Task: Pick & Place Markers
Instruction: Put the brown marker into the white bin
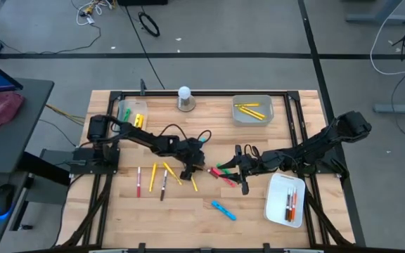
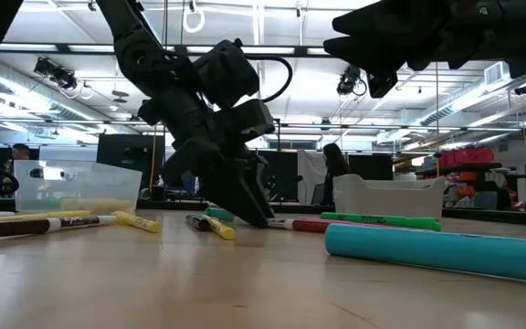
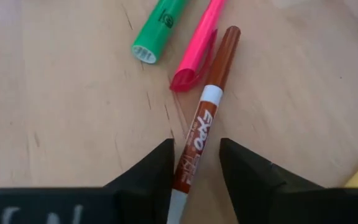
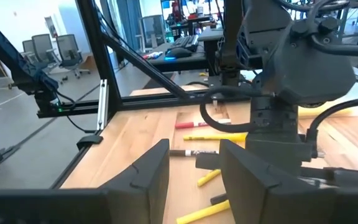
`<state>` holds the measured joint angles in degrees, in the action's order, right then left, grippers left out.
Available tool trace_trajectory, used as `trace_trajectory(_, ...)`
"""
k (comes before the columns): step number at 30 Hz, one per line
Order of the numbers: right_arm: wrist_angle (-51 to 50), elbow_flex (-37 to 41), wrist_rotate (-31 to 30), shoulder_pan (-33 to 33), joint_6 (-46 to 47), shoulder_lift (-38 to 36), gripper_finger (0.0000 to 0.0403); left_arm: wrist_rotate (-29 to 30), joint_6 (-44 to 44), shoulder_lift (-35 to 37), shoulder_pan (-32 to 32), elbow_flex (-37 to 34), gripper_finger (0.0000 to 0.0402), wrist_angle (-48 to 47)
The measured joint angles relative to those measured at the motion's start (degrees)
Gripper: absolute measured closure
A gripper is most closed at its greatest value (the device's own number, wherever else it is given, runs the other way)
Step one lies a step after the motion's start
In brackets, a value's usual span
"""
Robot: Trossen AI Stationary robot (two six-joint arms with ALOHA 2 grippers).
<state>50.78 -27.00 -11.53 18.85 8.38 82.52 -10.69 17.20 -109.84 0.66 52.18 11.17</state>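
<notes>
One brown marker (image 3: 197, 134), "EXPO" label, between jaws.

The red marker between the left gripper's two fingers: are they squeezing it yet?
Cannot tell. In the left wrist view the red marker lies between the left gripper, both fingers close beside it, but neither contact nor gap is plain.

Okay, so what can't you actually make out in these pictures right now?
- High view: the left gripper covers the brown-capped marker between its fingers; contact is unclear.
- Left wrist view: that marker's lower end is cut off by the edge.
- High view: the markers in the white tray are too small to count.
</notes>
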Motion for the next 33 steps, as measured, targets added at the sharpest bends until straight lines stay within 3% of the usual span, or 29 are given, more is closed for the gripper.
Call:
trace_trajectory(9,-0.4,0.0,0.0,0.0,0.3,0.0,0.0262,0.6,-1.6,0.1,-2.7,0.1,0.0368,-1.7)
trace_trajectory(18,-3.0,0.0,3.7,0.0,4.7,0.0,0.0262,0.1,-3.5,0.9,-7.7,0.0,0.0371,-2.7)
trace_trajectory(26,-6.5,0.0,7.1,0.0,7.4,0.0,0.0262,2.2,-5.7,7.4,-10.4,-0.2,0.0372,-2.7)
trace_trajectory(33,-14.8,-1.3,5.7,0.0,1.5,0.0,0.0236,5.6,-14.1,12.8,-8.7,-0.1,0.0373,-2.1)
